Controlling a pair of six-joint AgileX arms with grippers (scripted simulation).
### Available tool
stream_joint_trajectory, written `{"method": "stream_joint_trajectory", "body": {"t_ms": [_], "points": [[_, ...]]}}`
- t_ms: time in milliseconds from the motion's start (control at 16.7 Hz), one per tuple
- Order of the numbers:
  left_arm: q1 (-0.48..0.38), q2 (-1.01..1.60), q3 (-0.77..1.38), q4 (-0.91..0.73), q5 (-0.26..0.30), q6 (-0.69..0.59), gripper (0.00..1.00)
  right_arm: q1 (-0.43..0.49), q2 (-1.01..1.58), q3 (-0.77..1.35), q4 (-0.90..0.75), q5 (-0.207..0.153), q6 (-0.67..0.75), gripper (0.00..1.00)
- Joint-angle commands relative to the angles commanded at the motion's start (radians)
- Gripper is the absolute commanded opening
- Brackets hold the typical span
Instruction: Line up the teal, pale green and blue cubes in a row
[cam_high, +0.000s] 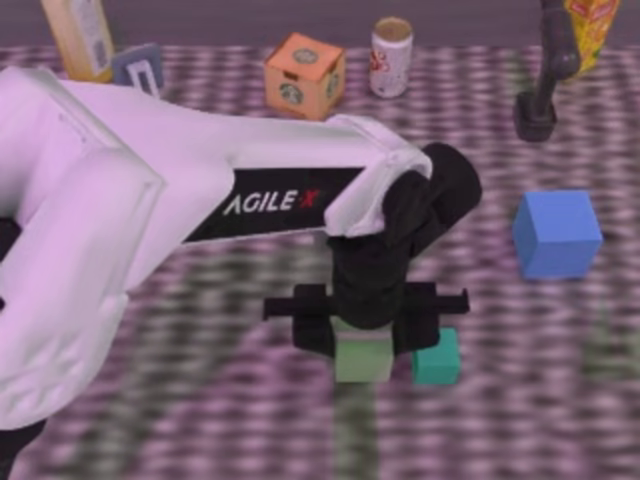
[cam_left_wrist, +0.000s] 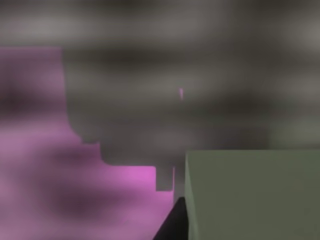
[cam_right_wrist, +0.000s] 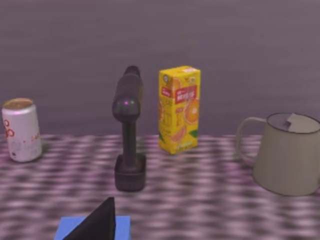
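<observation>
Left hand low over the middle of the surface, reaching in from the top view's left. It stands over the pale green cube, which fills one side of the left wrist view; whether the fingers pinch the cube or stand clear of it, cannot tell.

Teal cube just to the right of the pale green one, near touching, fronts about level. Blue cube well apart, farther right and farther back.

Judgement: step in hand is settling the pale green cube beside the teal. To do it well, let go straight up, no sideways drag, so neither cube is nudged off line.

Right hand: only a dark tip in its own wrist view; state cannot tell. Blue cube looks like its job next.
</observation>
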Motion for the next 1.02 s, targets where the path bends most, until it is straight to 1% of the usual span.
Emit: {"method": "stream_joint_trajectory", "body": {"t_ms": [300, 360, 900, 1020], "points": [[0.0, 0.0, 0.0, 0.0, 0.0, 0.0, 0.98, 0.0, 0.0, 0.0, 0.0, 0.0, 0.0, 1.0], [0.0, 0.0, 0.0, 0.0, 0.0, 0.0, 1.0, 0.0, 0.0, 0.0, 0.0, 0.0, 0.0, 1.0], [0.001, -0.002, 0.003, -0.004, 0.0, 0.0, 1.0, 0.0, 0.0, 0.0, 0.0, 0.0, 0.0, 1.0], [0.002, -0.011, 0.032, -0.042, 0.0, -0.002, 1.0, 0.0, 0.0, 0.0, 0.0, 0.0, 0.0, 1.0]]}}
